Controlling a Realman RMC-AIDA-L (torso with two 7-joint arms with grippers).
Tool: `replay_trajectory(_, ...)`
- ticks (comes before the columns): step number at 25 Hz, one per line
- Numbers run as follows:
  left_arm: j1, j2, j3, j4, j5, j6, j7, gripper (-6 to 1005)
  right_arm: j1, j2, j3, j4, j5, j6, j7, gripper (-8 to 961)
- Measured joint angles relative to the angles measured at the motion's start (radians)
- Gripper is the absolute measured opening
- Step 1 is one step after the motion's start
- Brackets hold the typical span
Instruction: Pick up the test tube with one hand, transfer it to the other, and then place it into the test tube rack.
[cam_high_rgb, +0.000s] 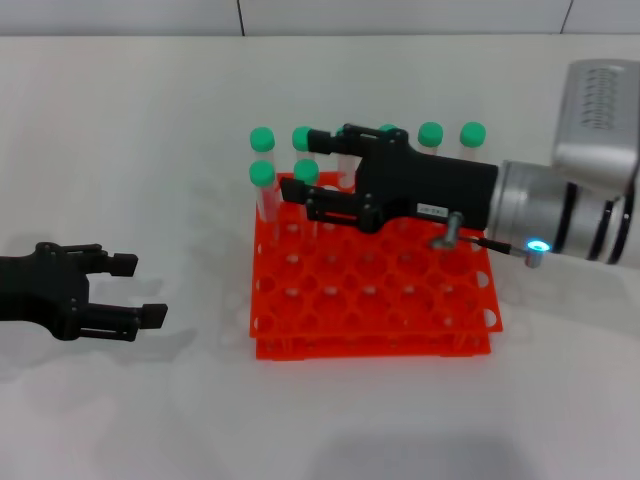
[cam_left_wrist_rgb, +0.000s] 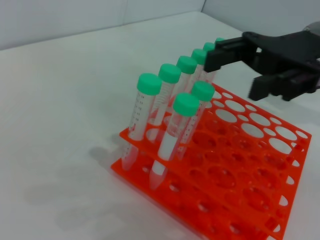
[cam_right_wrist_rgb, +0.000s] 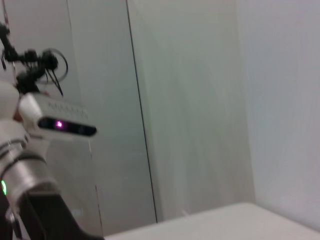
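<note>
Over the test tube rack (cam_high_rgb: 370, 300) at 12 o'clock, right gripper (cam_high_rgb: 309, 172) apart above green-capped tubes, left gripper (cam_high_rgb: 137, 290) apart at 9 o'clock above the tabletop (cam_high_rgb: 150, 150).

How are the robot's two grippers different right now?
The right gripper reaches over the orange rack, its fingers above the green-capped tubes; the left gripper hangs over bare table, away from the rack. The right gripper has a small white label and a blue light behind it; the left gripper shows neither. Both are black, have two fingers, are open and hold nothing.
</note>
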Motion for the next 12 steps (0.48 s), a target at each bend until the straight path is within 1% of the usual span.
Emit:
replay_trajectory(4, 0.001, 0.000, -0.002, 0.000, -0.004, -0.002, 0.002, 886, -0.059, -0.010, 0.057, -0.044, -0.009, -0.041, 0.005, 631)
replay_trajectory(6, 0.001, -0.001, -0.004, 0.000, -0.014, -0.002, 0.004, 886, -0.095, -0.023, 0.095, -0.083, -0.035, -0.050, 0.019, 710)
replay_trajectory(8, 0.002, -0.002, -0.004, 0.000, -0.036, -0.003, 0.006, 886, -0.131, -0.040, 0.144, -0.127, -0.086, -0.056, 0.059, 789)
replay_trajectory(9, 0.002, -0.002, -0.005, 0.000, -0.047, -0.003, 0.006, 886, -0.159, -0.051, 0.194, -0.164, -0.144, -0.062, 0.103, 829)
replay_trajectory(12, 0.003, -0.003, -0.005, 0.000, -0.089, -0.003, 0.008, 886, -0.195, -0.065, 0.282, -0.219, -0.266, -0.074, 0.181, 844)
